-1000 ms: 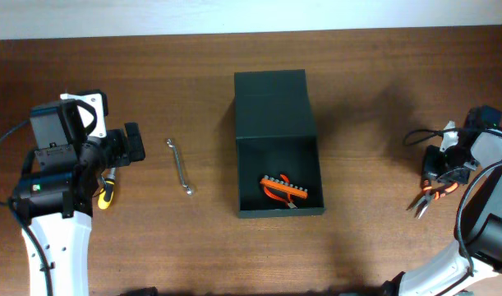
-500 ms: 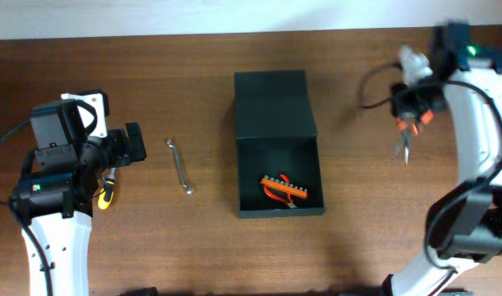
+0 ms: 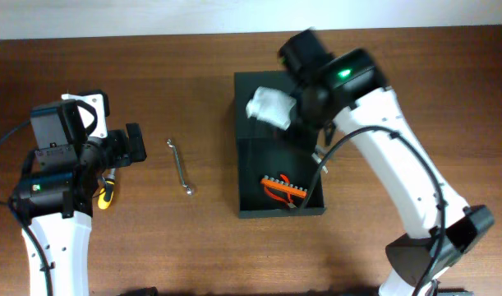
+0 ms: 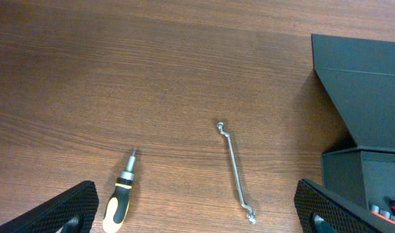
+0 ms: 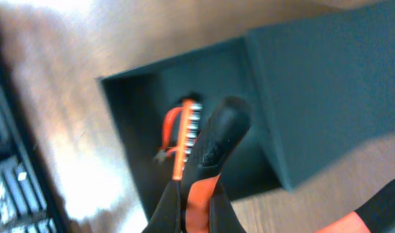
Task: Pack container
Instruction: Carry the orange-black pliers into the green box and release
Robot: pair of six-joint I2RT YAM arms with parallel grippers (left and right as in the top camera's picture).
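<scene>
The container (image 3: pixel 271 89) is a dark green-black box standing open at mid table, its flap lid lying flat behind it. An orange bit set (image 3: pixel 282 190) lies inside. My right gripper (image 3: pixel 315 136) hangs over the open box, shut on black-and-orange pliers (image 5: pixel 213 145) whose tip (image 3: pixel 320 158) points out past the box's right edge. The right wrist view shows the box (image 5: pixel 326 84) and the bit set (image 5: pixel 184 136) below. My left gripper (image 4: pixel 197 223) is open and empty, above a yellow-black screwdriver (image 4: pixel 119 200) and a silver wrench (image 4: pixel 236 171).
The screwdriver (image 3: pixel 107 193) lies by the left arm, and the wrench (image 3: pixel 181 166) lies between it and the box. The container's near corner shows at the right of the left wrist view (image 4: pixel 365 97). A white wall edge runs along the far side.
My right arm has swung with the pliers from the table's right side to over the container. The left arm, screwdriver and wrench have not moved.
</scene>
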